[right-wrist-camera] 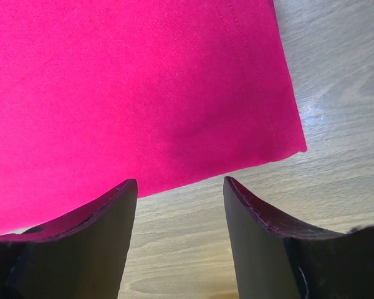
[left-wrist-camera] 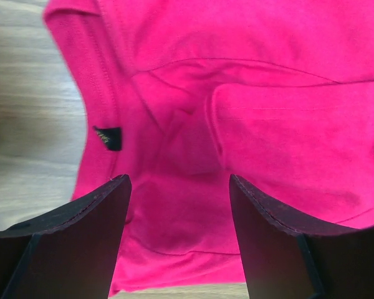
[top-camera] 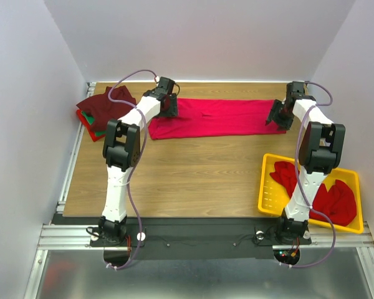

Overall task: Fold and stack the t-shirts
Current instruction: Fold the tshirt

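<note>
One crimson t-shirt (top-camera: 218, 117) lies folded into a long strip across the far side of the surface (top-camera: 193, 180). The left claw (top-camera: 168, 106) is over its collar end and the right claw (top-camera: 279, 115) over its hem corner, both with fingers spread and nothing between them. At far left is a pile (top-camera: 103, 111), maroon on top with green and red edges beneath, layer count unclear; near right, the yellow tray (top-camera: 268, 202) holds two red clumps (top-camera: 336, 200), partly hidden by the right arm.
</note>
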`<action>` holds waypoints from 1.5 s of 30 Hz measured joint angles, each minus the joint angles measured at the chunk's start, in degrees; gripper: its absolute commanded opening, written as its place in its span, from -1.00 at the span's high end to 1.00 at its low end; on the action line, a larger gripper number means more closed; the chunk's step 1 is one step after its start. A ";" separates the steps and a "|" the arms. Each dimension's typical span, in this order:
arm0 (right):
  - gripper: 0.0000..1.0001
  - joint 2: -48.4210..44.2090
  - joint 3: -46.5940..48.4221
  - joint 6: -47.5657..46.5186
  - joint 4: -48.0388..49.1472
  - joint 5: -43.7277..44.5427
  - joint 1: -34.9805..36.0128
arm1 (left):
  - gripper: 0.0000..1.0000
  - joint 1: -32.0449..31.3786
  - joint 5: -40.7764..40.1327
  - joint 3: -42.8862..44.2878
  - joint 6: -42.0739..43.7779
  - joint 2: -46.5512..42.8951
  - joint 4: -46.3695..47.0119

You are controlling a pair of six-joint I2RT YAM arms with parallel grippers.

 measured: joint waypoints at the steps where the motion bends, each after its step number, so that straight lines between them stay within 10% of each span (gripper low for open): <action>1: -0.27 -0.02 0.00 0.00 0.00 0.07 0.00 | -0.51 0.04 0.42 -0.11 -0.02 0.00 0.33; 34: -0.27 -0.35 -1.77 -0.02 -0.02 0.37 0.00 | 0.06 0.76 1.97 7.32 0.94 6.01 0.74; 45: -0.27 -0.35 -1.77 -0.02 -0.02 0.37 0.00 | 0.69 0.76 2.71 5.77 1.51 6.01 0.04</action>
